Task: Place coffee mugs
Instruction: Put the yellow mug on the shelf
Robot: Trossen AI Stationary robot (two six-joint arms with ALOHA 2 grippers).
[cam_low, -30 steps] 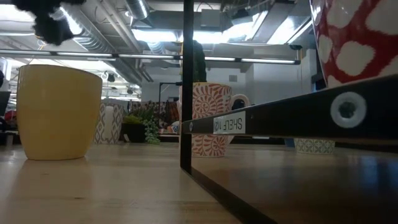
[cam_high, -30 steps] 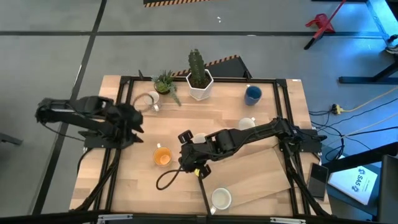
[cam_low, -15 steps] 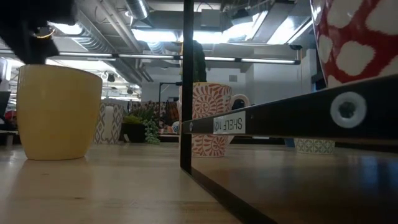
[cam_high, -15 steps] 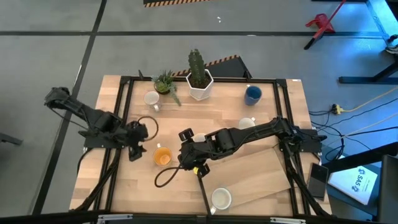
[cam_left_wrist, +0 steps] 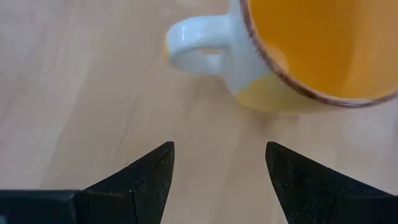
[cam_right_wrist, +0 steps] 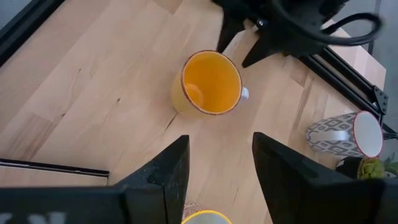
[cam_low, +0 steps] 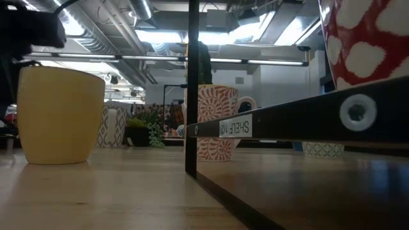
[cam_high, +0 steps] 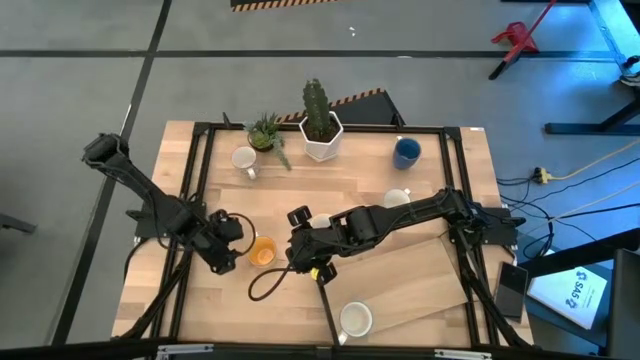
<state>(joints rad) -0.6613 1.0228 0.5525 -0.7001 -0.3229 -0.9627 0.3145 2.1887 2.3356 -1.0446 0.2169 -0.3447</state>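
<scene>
Left gripper [cam_high: 237, 250] low over the pale wooden table [cam_high: 420, 290], dark wedge fingers [cam_left_wrist: 149, 180] partly open, nothing between them. Just ahead of the tips, close but not touching: the orange mug [cam_high: 262, 251], round, glossy, orange inside with a brown rim, yellow wall, white loop handle turned off to the left. Only partly in the left wrist view, far rim cut off.

Right gripper [cam_high: 303, 262] just beyond the same mug on its other side, fingers [cam_right_wrist: 165, 177] partly open, empty.

Farther off: patterned grey-and-white mug [cam_high: 243, 158] by a small leafy plant [cam_high: 266, 130], dark blue mug [cam_high: 406, 152], white mug [cam_high: 396, 198] partly hidden by the right arm, another white mug [cam_high: 355, 319] near the table's front edge. Low view partly blocked by a black shelf bar [cam_low: 300, 118].
</scene>
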